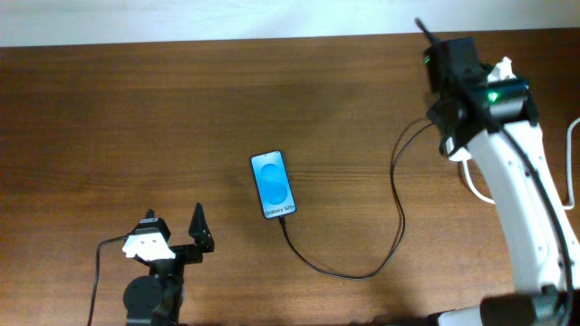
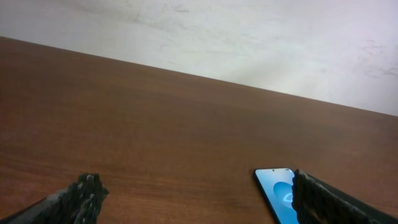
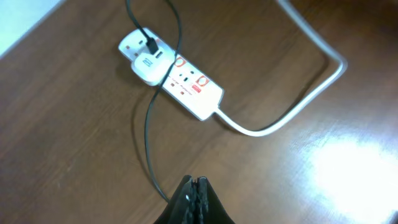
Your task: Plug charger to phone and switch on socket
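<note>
Phone (image 1: 272, 186) lies flat mid-frame in overhead, blue screen up, text end toward the bottom of the frame. Charger cable (image 1: 381, 263) runs from that end, loops low and to the right, then climbs to the upper right under the right arm. It looks seated in the phone, but the joint is too small to confirm.

Socket (image 3: 171, 74) sits upper left in the right wrist view, on the table (image 3: 74, 155); in overhead the arm hides it. White adapter (image 3: 146, 59) is in its end outlet, and the black cable leaves it upward out of frame, then comes back down across the strip. Red switches (image 3: 198, 86) are visible, position can't tell. Thick white cord (image 3: 298, 93) exits the strip's lower right end and arcs to the upper right.

Right gripper (image 3: 194, 193): jaws pressed together, nothing between them, apart from the socket, lower in frame.

Left gripper (image 2: 199, 205): jaws spread wide, empty, lower left in overhead. In its wrist view the phone shows beside the finger (image 2: 323, 199) at frame right.
</note>
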Tool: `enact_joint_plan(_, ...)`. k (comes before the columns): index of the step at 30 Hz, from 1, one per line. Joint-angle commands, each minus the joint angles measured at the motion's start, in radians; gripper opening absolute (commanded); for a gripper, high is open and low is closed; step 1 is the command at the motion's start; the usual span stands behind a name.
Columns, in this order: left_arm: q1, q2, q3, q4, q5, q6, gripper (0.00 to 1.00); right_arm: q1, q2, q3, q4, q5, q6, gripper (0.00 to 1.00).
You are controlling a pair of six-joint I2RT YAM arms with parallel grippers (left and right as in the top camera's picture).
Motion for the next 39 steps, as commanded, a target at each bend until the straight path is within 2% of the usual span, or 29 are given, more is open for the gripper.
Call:
enact_joint_plan(1, 0.006, -0.004, -0.008, 0.002, -0.001, -0.006, 0.99, -0.154, 0.076, -0.002, 0.105, -0.286, -0.23, 0.04)
enact_joint_plan(3, 0.006, -0.004, -0.008, 0.002, -0.001, -0.006, 0.99, -0.266, 0.139, -0.002, 0.215, -0.505, -0.386, 0.04)
enact_joint_plan(4, 0.006, -0.004, -0.008, 0.003, -0.001, -0.006, 0.99, -0.307, 0.166, -0.002, 0.243, -0.575, -0.417, 0.04)
enact_joint_plan(9, 0.006, -0.004, -0.008, 0.002, -0.001, -0.006, 0.99, -0.471, 0.327, -0.002, 0.33, -0.742, -0.423, 0.04)
enact_joint_plan(12, 0.006, -0.004, -0.008, 0.003, -0.001, -0.006, 0.99, -0.506, 0.409, -0.002, 0.394, -0.824, -0.47, 0.04)
enact_joint_plan(16, 0.006, -0.004, -0.008, 0.002, -0.001, -0.006, 0.99, -0.508, 0.484, -0.002, 0.452, -0.808, -0.577, 0.04)
enact_joint_plan(20, 0.006, -0.004, -0.008, 0.002, -0.001, -0.006, 0.99, -0.508, 0.499, -0.002, 0.484, -0.702, -0.578, 0.04)
enact_joint_plan(25, 0.006, -0.004, -0.008, 0.002, -0.001, -0.006, 0.99, -0.508, 0.503, -0.002, 0.54, -0.698, -0.578, 0.04)
enact_joint_plan(39, 0.006, -0.004, -0.008, 0.002, -0.001, -0.006, 0.99, -0.507, 0.552, -0.003, 0.555, -0.647, -0.578, 0.04)
